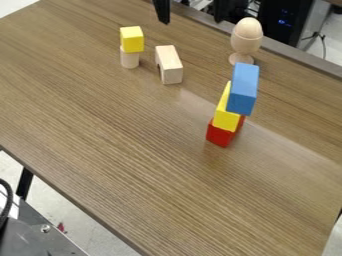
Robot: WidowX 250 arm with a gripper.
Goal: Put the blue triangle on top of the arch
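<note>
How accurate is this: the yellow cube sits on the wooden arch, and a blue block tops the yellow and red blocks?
Not the wooden arch: the camera view shows the yellow cube on the pale cylinder. A blue block tops the yellow block and red block.

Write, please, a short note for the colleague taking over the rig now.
Black two-finger hand: open, holding nothing, at the top edge.
Blue elongated block, presumably the triangle: atop a yellow block, itself on a red block.
Pale wooden arch: standing left of that stack.
Done: no placement on the arch.
Left: grasp the blue block, lift it, set it on the arch.
</note>
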